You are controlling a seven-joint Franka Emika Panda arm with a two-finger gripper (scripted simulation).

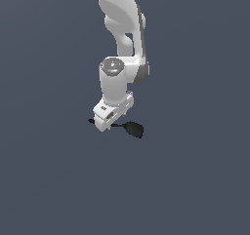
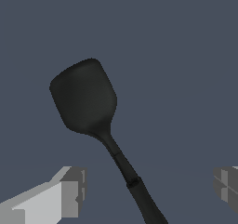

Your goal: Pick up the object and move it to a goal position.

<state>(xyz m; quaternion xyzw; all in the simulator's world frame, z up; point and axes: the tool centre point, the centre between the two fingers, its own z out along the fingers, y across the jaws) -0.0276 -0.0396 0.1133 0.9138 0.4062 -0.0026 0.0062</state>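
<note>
The pincer (image 1: 105,122) hangs low over the spatula (image 1: 133,128), fingers (image 2: 69,190) spread wide to either side of its thin handle — apparently lined up to close there. The spatula lies flat on the worktop (image 1: 195,180), head clear of the pincer.

The exterior view looks down from well off at the white robot arm (image 1: 122,39), while the wrist view, close above, faces down between the gripper (image 2: 148,190) fingers; both share the small black flat-headed spatula (image 2: 86,97).

A plain dark blue-grey surface (image 1: 195,180) fills both views, bearing nothing else.
</note>
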